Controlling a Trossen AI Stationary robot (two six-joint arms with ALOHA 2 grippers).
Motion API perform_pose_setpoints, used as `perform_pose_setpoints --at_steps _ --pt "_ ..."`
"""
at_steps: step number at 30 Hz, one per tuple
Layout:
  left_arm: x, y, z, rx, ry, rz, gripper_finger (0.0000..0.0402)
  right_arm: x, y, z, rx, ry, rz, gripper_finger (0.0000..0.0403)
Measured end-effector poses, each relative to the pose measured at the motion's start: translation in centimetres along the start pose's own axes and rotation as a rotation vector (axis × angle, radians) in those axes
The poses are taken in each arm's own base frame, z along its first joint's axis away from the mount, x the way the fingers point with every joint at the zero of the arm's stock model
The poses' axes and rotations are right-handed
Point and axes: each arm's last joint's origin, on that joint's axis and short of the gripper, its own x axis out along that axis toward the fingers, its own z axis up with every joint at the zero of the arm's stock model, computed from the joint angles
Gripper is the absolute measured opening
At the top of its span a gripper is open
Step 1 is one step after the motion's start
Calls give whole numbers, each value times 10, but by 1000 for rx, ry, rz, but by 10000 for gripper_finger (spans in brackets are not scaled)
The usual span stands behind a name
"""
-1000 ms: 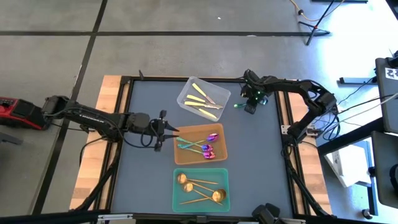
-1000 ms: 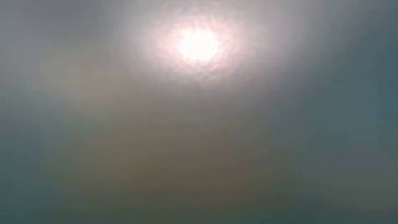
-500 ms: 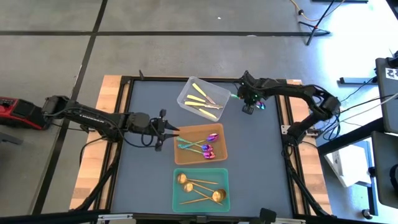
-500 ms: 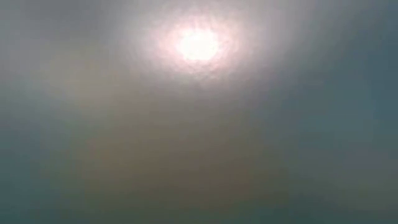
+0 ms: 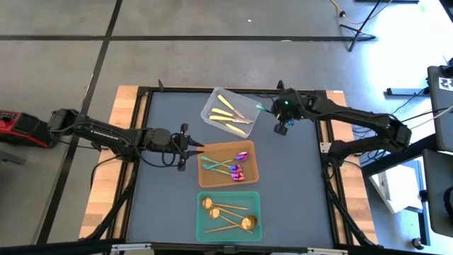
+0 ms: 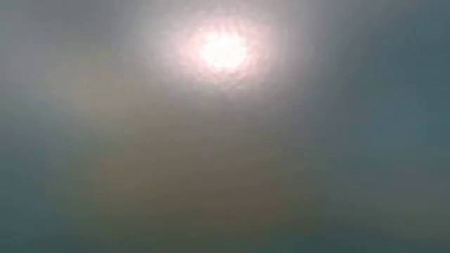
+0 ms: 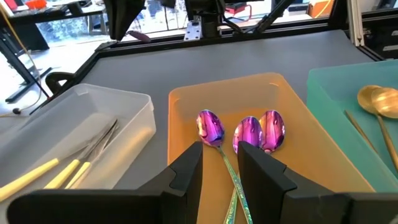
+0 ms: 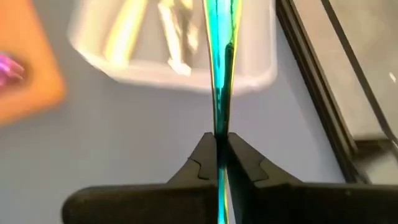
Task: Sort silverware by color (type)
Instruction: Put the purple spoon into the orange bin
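Pale yellow knives [image 5: 230, 115] lie in the clear bin [image 5: 212, 106], also seen in the right wrist view [image 8: 261, 68]. Rainbow spoons [image 5: 235, 167] lie in the orange bin [image 5: 205, 177], their purple bowls [image 7: 249, 132] ahead of my left gripper. Copper-gold spoons [image 5: 225, 212] lie in the green bin [image 5: 202, 230]. My left gripper [image 5: 192, 149] [image 7: 221, 163] is open, hovering at the orange bin's left edge. My right gripper [image 5: 276, 110] [image 8: 219, 146], just right of the clear bin, is shut on a rainbow utensil [image 5: 262, 108]. The low view shows only glare. My right gripper pinches the rainbow utensil's thin teal handle [image 8: 219, 127] between its two fingers. The handle's free end [image 8: 217, 31] sticks out ahead of the fingers toward the clear bin. The utensil is lifted off the table; its other end shows past the gripper.
The three bins sit in a row from the table's far middle to its near middle. Open grey tabletop [image 5: 297, 184] lies right of the bins and around the right gripper. The table's raised frame [image 8: 311, 81] runs close beside the right gripper.
My right gripper has carried the rainbow utensil a little toward the table's left, closer to the clear bin, after shutting on it. The right arm's elbow has swung out toward the table's right.
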Motion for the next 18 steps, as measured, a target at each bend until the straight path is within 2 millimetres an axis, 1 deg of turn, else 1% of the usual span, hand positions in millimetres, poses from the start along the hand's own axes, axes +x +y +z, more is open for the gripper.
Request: perform_pose_setpoints --at_steps 3,6,8,11,15,18 --pt "0 0 0 0 0 0 95 -4 13 11 8 -101 57 2" --pt "0 1 0 -1 0 3 95 -5 28 26 30 -225 115 2" --pt "0 1 0 0 0 3 95 -4 42 37 28 -311 169 2" --pt "0 1 0 0 0 3 95 -2 66 52 -21 -438 278 4" --pt "0 1 0 0 1 10 95 9 100 67 -69 -547 392 5" --pt "0 2 0 0 4 56 95 22 120 69 -105 -550 438 5"
